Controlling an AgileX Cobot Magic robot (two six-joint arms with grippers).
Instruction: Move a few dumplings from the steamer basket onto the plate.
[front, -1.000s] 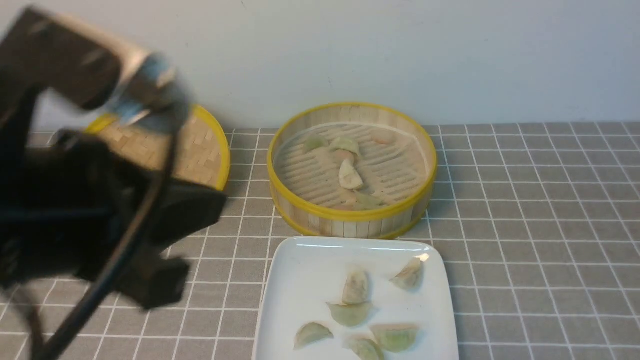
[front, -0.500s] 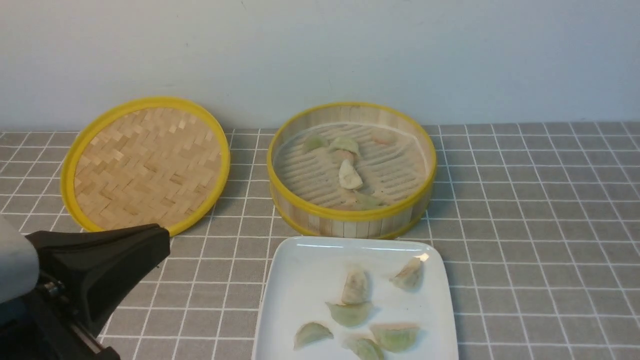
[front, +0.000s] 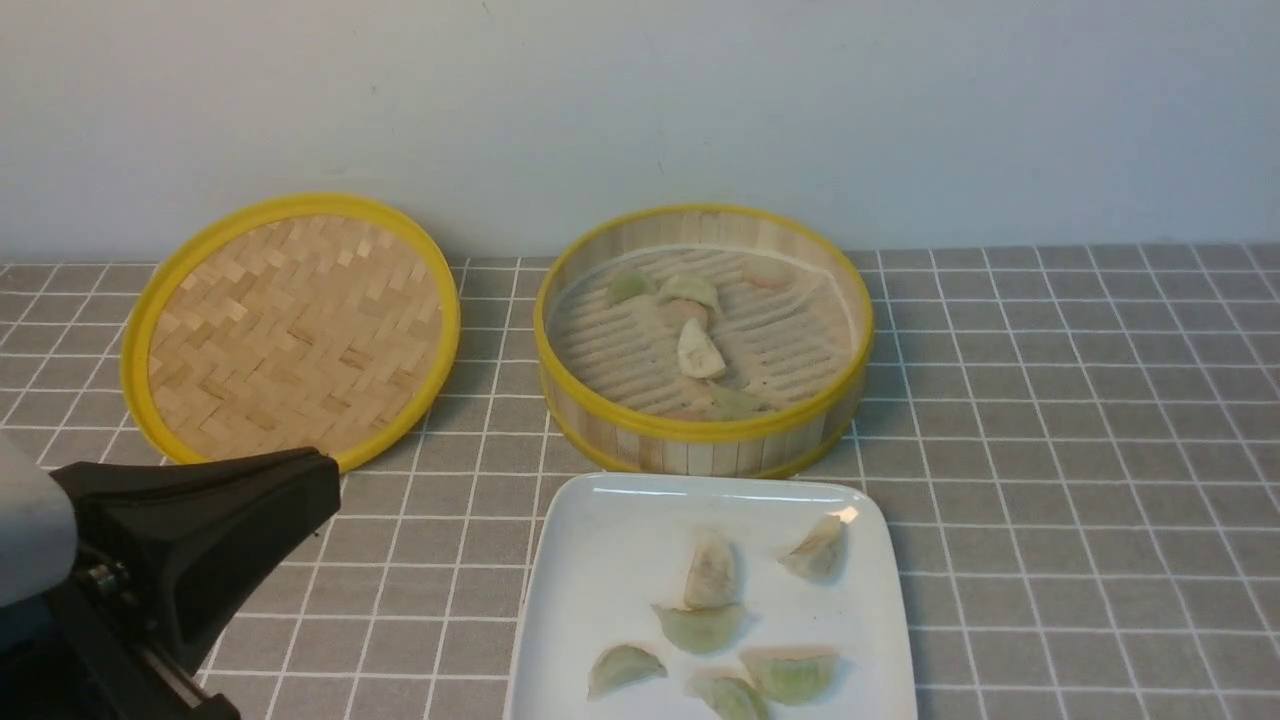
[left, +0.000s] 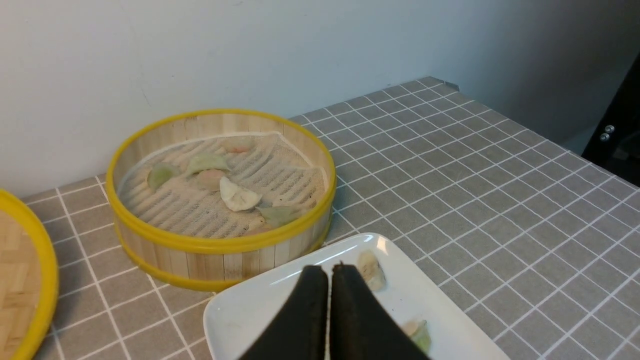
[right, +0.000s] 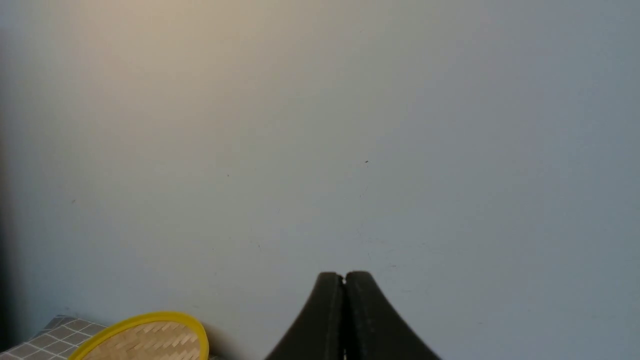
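The steamer basket stands at the back centre and holds several dumplings; it also shows in the left wrist view. The white plate sits in front of it with several dumplings on it. My left gripper is raised at the front left, shut and empty, well left of the plate. In the left wrist view its fingertips are pressed together, seen against the plate. My right gripper is shut and empty, facing the bare wall; it is out of the front view.
The flat woven bamboo lid with a yellow rim lies at the back left, beside the basket. A pale wall runs behind the grey tiled tablecloth. The table's far right corner shows in the left wrist view.
One second ago my left arm was raised and blurred over the lid. It moved to the front left corner half a second ago and has stayed still since. The dumplings have not moved.
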